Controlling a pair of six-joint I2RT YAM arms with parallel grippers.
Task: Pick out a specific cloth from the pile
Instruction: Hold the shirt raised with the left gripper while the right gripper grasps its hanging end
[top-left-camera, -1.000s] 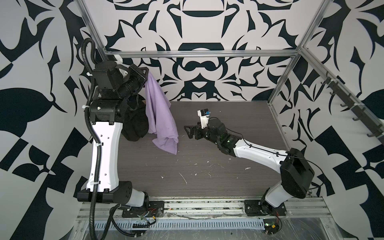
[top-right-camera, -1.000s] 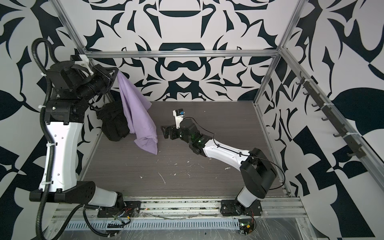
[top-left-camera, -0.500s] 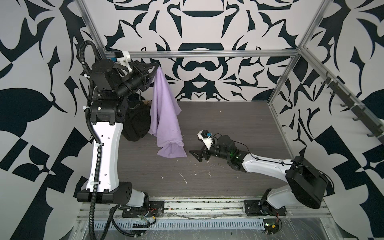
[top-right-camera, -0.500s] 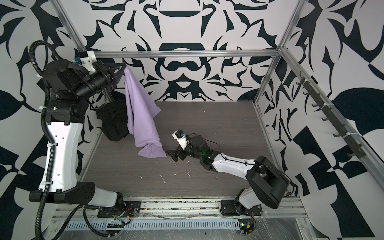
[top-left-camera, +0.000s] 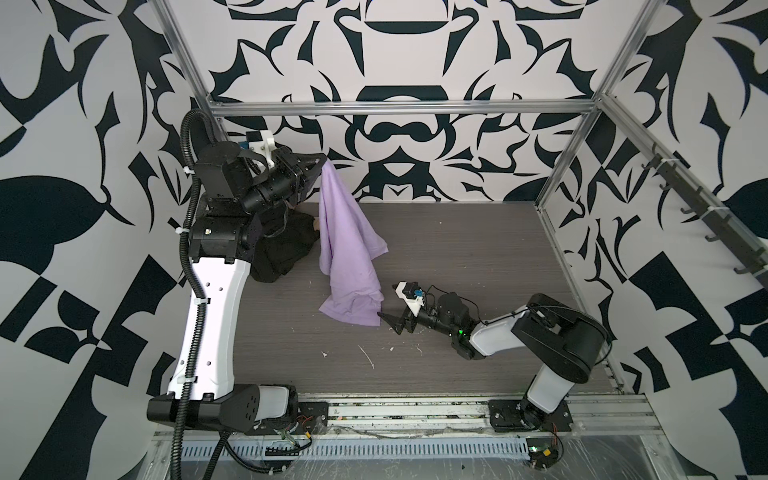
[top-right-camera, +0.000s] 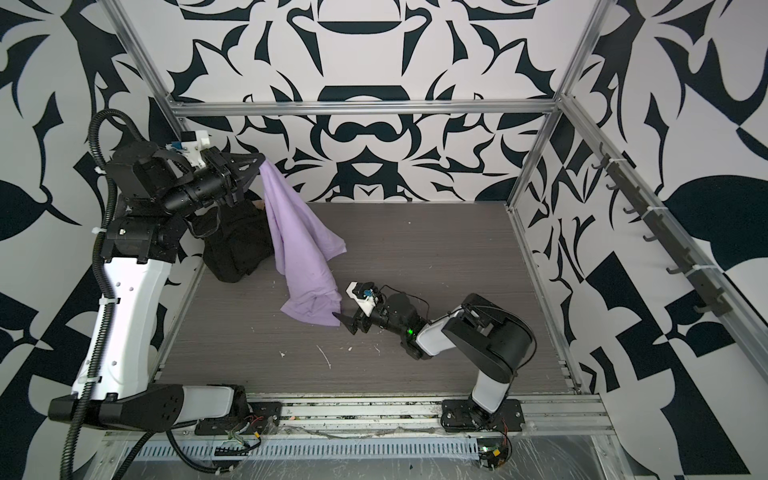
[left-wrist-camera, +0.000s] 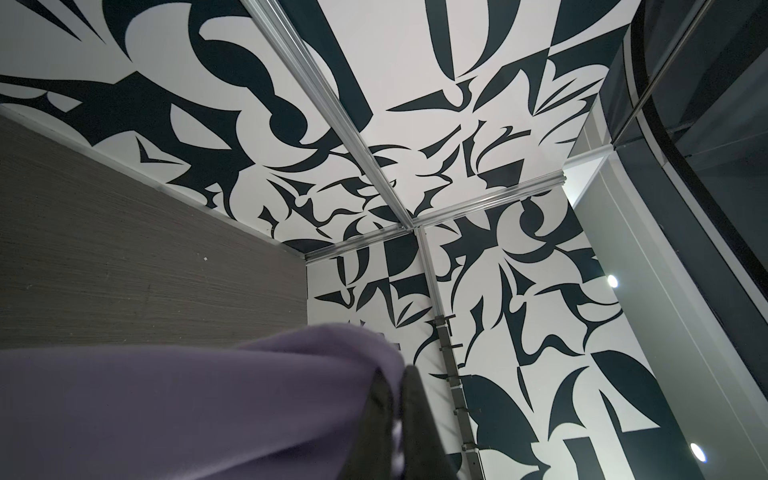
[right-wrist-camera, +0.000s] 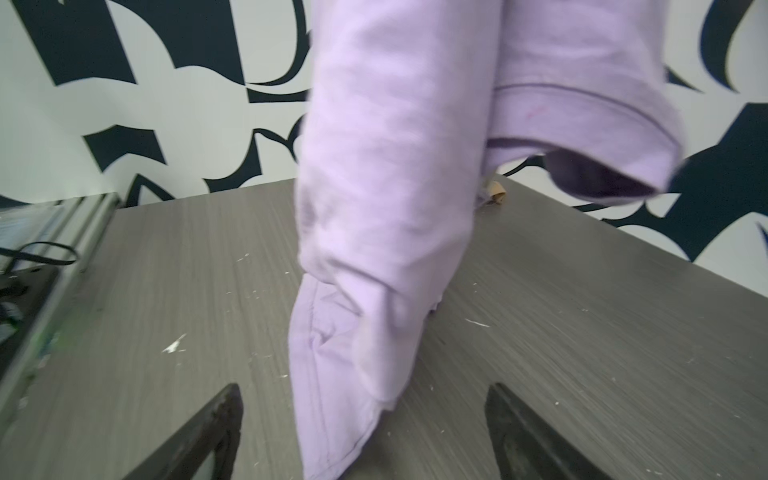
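You see the left gripper (top-left-camera: 321, 161) raised high and clamped on the top corner of the cloth (top-left-camera: 349, 232). The lilac fabric hangs just beside the pile (top-left-camera: 286, 245), its bottom fold touching the table (top-left-camera: 457, 249). The right gripper (top-left-camera: 390, 324) sits low, jaws spread wide, with the cloth's lower tip between them.
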